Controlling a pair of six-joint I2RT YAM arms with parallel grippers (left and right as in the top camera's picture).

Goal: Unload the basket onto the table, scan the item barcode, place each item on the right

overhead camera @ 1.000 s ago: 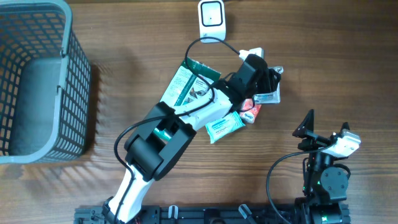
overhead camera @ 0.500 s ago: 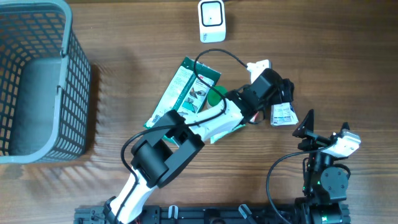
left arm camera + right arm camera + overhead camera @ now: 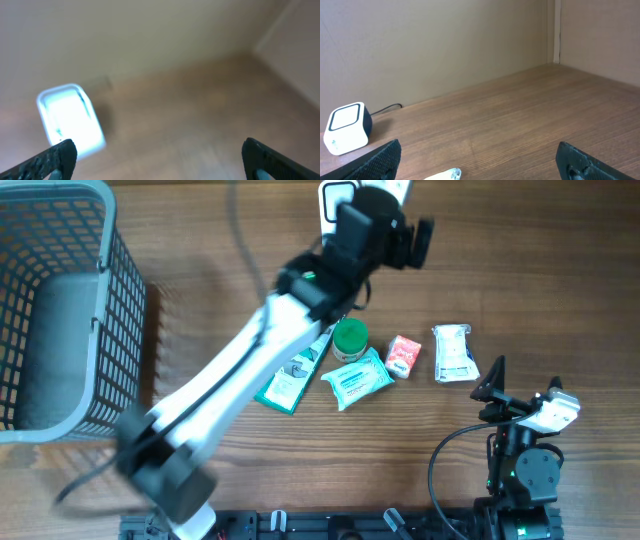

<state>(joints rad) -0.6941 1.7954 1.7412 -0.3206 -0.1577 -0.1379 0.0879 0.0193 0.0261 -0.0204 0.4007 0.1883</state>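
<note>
The white barcode scanner [image 3: 70,120] stands at the table's back edge; in the overhead view only its top corner [image 3: 330,192] shows past my left arm. My left gripper [image 3: 410,215] hovers just right of it, open and empty [image 3: 160,162]. A white packet [image 3: 455,353] lies flat on the table at the right, and its tip [image 3: 447,175] shows at the bottom of the right wrist view. My right gripper [image 3: 500,390] rests open near the front right [image 3: 480,162], just short of that packet, holding nothing.
A small red packet [image 3: 403,355], a teal wipes pack [image 3: 358,378], a green-lidded can [image 3: 350,337] and a green-and-white box [image 3: 290,380] lie in a row mid-table. A grey plastic basket [image 3: 125,330] fills the left side. My left arm stretches diagonally across the table.
My left gripper opened and let go of the white packet, which now lies on the table at the right. The left arm then swung fast toward the back, up beside the scanner.
</note>
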